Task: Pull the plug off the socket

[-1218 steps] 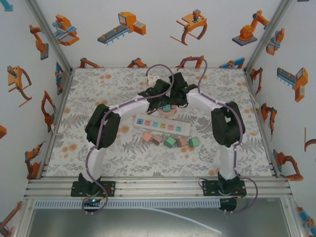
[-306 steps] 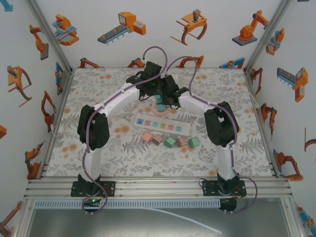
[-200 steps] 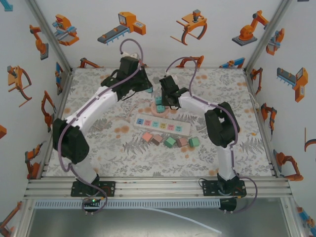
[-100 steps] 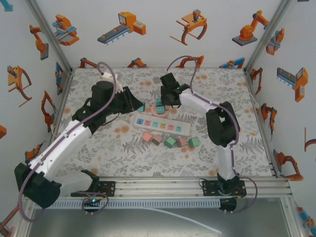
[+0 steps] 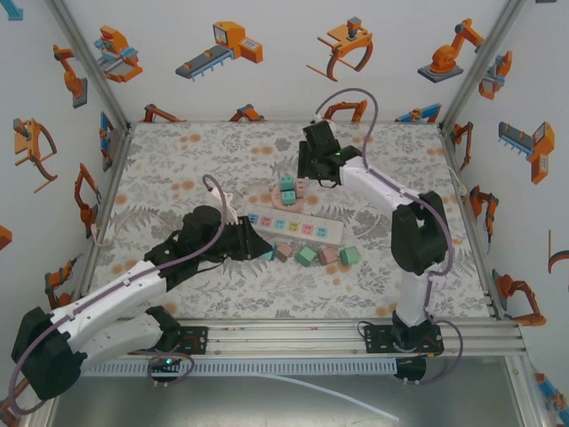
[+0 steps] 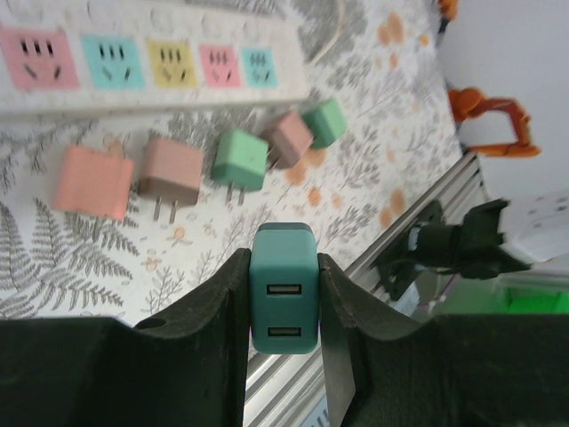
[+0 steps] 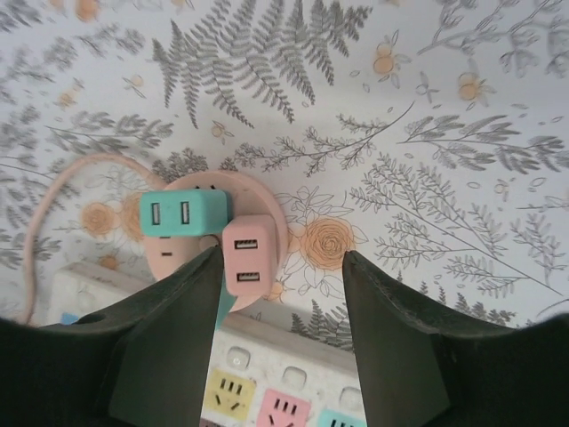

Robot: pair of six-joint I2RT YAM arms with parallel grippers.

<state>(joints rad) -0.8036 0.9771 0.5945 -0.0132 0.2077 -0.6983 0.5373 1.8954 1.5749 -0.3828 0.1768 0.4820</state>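
Left gripper (image 6: 284, 262) had its fingers pinched on a dark-teal cube USB plug (image 6: 284, 302), clear of any socket, hanging over the near-middle of the floral table (image 5: 178, 169). It sat just near-side of the white power strip (image 5: 293, 226), at the left end of the row of loose plugs (image 5: 307, 256).

Right gripper (image 7: 280, 267) had its fingers spread and gripped nothing. It hovered toward the far edge, middle of the table, over the round pink socket (image 7: 256, 191). Two light-teal plugs (image 7: 182, 213) and a pink plug (image 7: 247, 258) still sat in that socket.

Just changed: the right fingers parted off the socket, so bracing looked finished. The pull on the dark-teal plug looked done, and dropping it by the loose row was probably what was left.

Versus the earliest frame:
- Both grippers had been bunched together over the round socket by the far edge.
- The left arm had since swung back toward the near edge with the plug.
- The right arm stayed far-side and lifted slightly.
- Strip and loose row looked unmoved.
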